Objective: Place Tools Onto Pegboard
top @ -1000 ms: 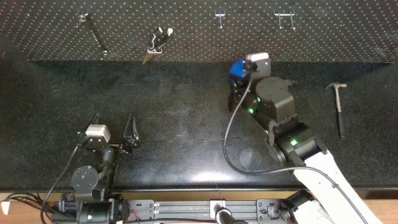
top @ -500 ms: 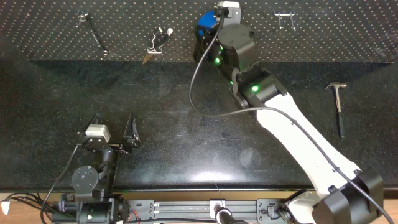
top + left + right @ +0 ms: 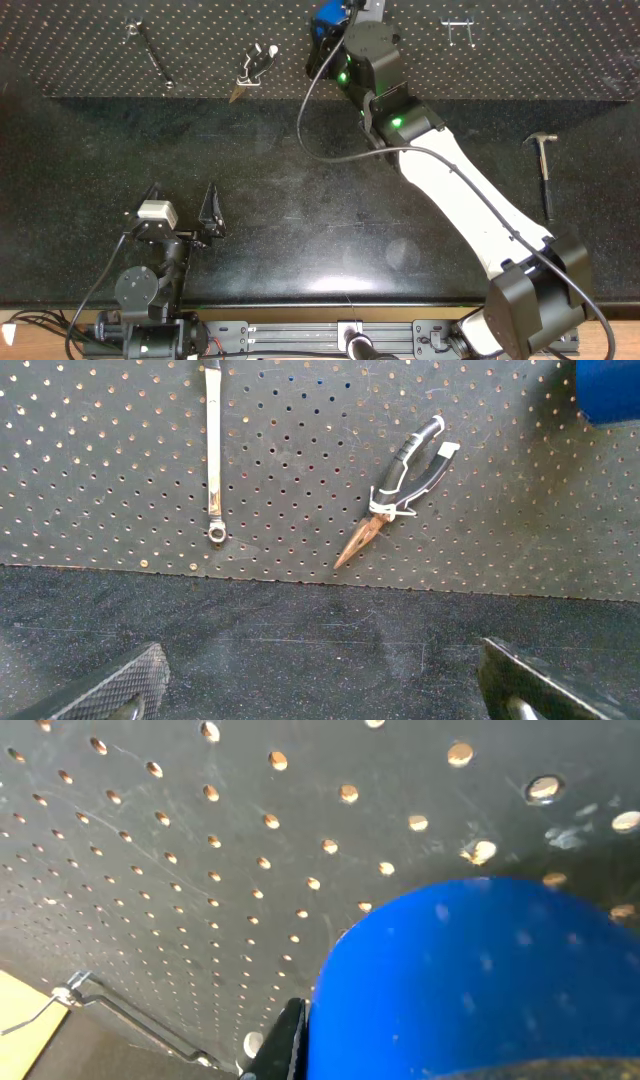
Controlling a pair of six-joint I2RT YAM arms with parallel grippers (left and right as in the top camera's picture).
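At the pegboard's top edge: right gripper (image 3: 335,27), its arm stretched from the right base up across the table (image 3: 300,180).
Right gripper state: clamped on the blue tool (image 3: 323,18); in its wrist view one dark finger (image 3: 286,1038) lies against the tool's side.
Blue tool: rounded blue body (image 3: 480,980), held just in front of the perforated face of the pegboard (image 3: 150,840); whether it touches the board cannot be told. It also shows at the corner of the left wrist view (image 3: 608,390).
Wire hook: one (image 3: 110,1008) fixed to the board, near the blue tool.
Left gripper (image 3: 182,205): well above the table near its own base, facing the board, fingers (image 3: 110,685) spread wide apart, holding nothing.
Wrench (image 3: 150,52): hanging on the pegboard (image 3: 80,50), far left; vertical in the left wrist view (image 3: 212,450).
Pliers (image 3: 255,70): hanging beside the wrench, tilted, nose down (image 3: 400,485).
Hammer (image 3: 543,170): lying on the table at the far right, head towards the board.
Double hook (image 3: 458,32): on the board, right of the right gripper.
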